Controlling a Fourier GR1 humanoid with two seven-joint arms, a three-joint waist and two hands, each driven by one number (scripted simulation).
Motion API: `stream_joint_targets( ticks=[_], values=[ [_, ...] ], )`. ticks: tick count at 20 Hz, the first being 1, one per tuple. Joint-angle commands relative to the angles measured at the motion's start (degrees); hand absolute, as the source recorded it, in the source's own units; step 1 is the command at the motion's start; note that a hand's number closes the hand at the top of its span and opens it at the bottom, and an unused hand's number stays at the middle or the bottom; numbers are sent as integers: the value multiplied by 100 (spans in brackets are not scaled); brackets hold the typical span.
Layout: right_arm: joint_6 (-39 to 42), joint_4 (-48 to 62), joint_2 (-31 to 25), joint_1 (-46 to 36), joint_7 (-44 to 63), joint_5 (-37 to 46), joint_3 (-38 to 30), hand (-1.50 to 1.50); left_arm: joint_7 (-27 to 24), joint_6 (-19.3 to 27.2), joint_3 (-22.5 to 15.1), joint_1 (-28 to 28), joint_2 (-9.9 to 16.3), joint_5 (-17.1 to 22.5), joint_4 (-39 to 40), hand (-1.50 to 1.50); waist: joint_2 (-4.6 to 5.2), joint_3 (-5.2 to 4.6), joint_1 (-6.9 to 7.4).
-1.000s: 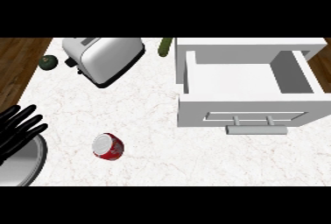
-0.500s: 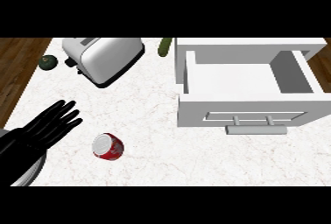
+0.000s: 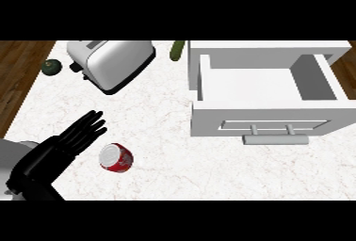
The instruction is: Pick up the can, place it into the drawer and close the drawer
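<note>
One hand [image 3: 66, 143], the left, has swung in from lower left, fingers straight, now beside the can [image 3: 117, 158]; grasp comes next

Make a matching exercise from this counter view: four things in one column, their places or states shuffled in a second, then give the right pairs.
Things:
1. can
2. drawer
3. toaster
4. left hand

Places or states:
A. pulled open, nothing visible inside
B. far left part of the counter
C. open, fingers straight, just left of the can
D. red, on the counter, near left

Pairs: 1-D, 2-A, 3-B, 4-C
</note>
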Motion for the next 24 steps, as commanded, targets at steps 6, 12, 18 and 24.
stream_joint_targets(
  ticks=[6,12,18,24],
  values=[
    [301,-140,536,215,-194,359,-103,-150,-1460,-248,8,182,-361,-1413,1112,-150,0,0,12],
    [449,-68,90,-33,284,-358,-567,-150,-2015,9,255,-426,-453,-1748,2070,-150,0,0,2],
    [202,-564,94,-123,879,-623,-628,-150,-3256,-389,356,-305,-197,-2358,3158,-150,3,-4,0],
    [577,-684,488,79,606,-335,-587,-150,-3913,-590,564,-1066,183,-2635,4694,-150,7,-4,-30]
  ],
)
